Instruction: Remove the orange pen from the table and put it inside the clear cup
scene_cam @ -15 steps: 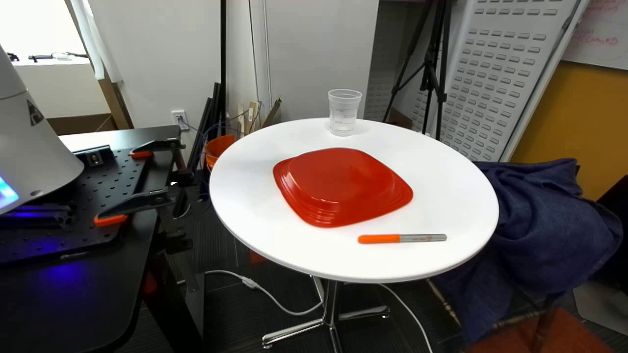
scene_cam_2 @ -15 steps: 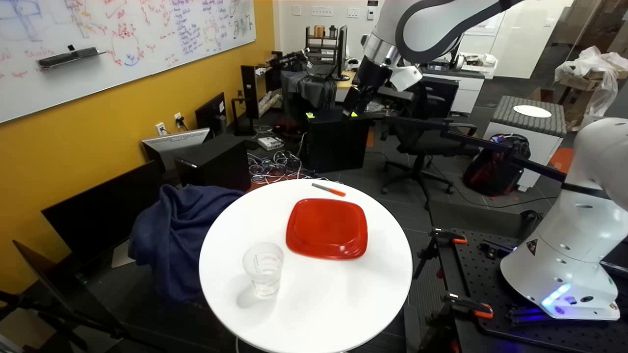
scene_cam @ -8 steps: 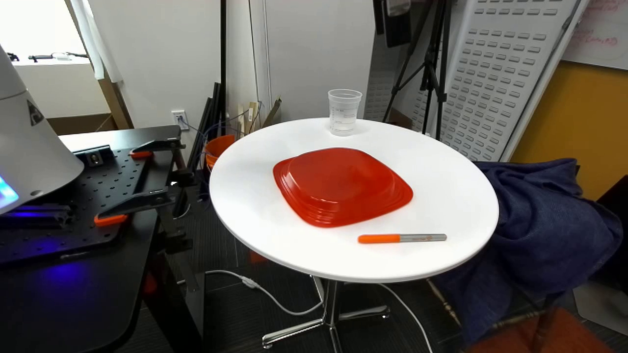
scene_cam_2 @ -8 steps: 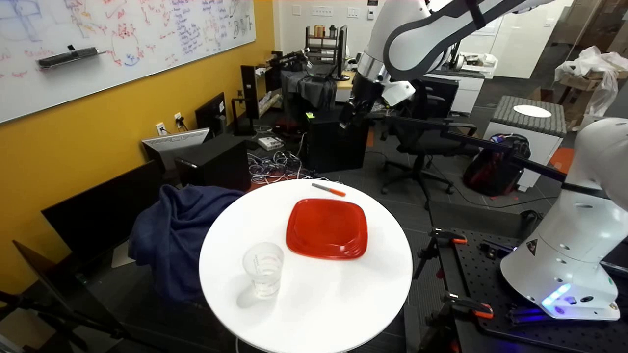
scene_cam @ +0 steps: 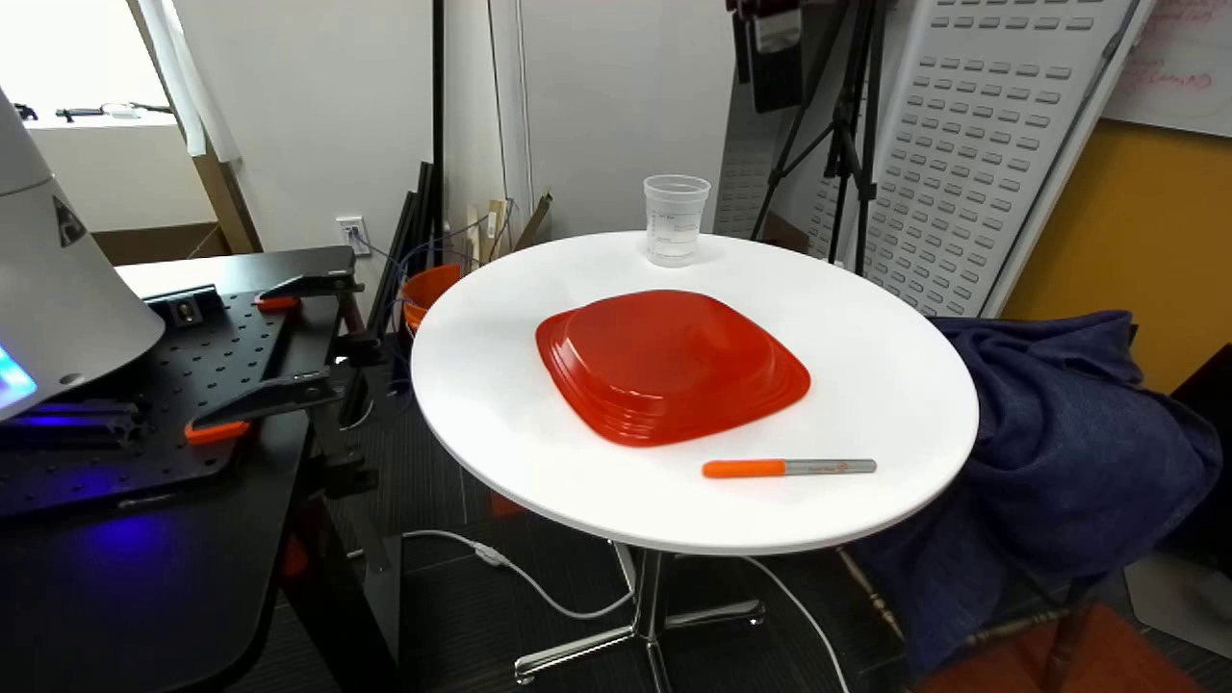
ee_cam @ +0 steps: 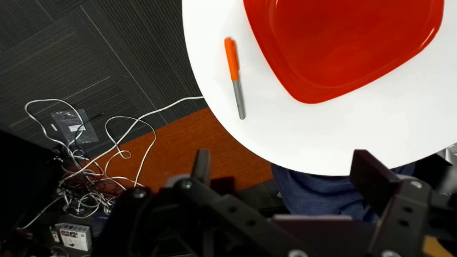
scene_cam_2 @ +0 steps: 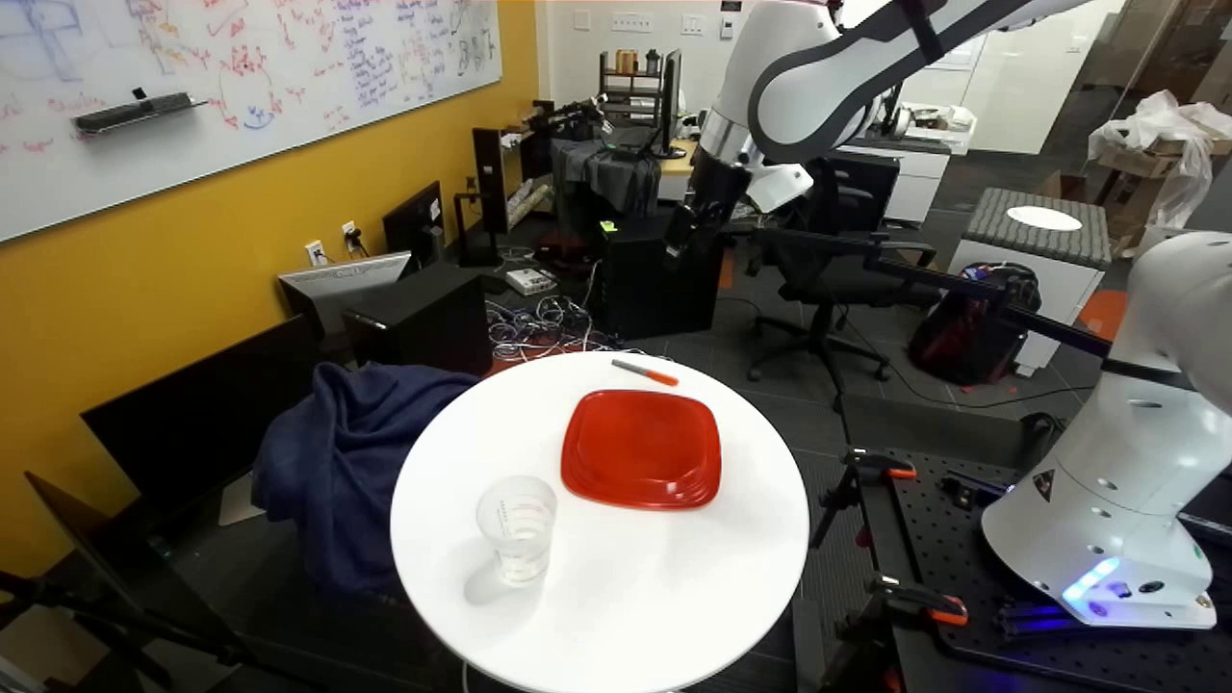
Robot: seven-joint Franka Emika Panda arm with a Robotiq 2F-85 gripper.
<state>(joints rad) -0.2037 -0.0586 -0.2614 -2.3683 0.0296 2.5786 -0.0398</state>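
In the wrist view the gripper point(ee_cam: 281, 159) is held with its fingers spread, nothing pinched between them, the gap running from nine to three o'clock. From that gap the orange pen point(ee_cam: 236, 79) is found at eleven o'clock, well apart and below, laid flat on the white top of the round table point(ee_cam: 314, 142); its grey end is turned toward the gripper and its orange end is aimed just short of twelve. The long axis is thus almost square to the closing line, and only a slight turn of the wrist would seem to be called for; a reach toward eleven and down is judged to be the step in hand. Beside the pen, the table's rim is near at nine, and the red plate point(ee_cam: 342, 46), apparently upside down, is near at two without being touched, so the finger on that side should be kept off its edge. Farthest off, in an exterior view, the clear cup point(scene_cam: 676, 221) is shown upright on the table at twelve from the plate, with the pen at four. In both exterior views no contents can be made out in the cup, and by judgement the pen would have to be tipped toward upright before being let down through its mouth.
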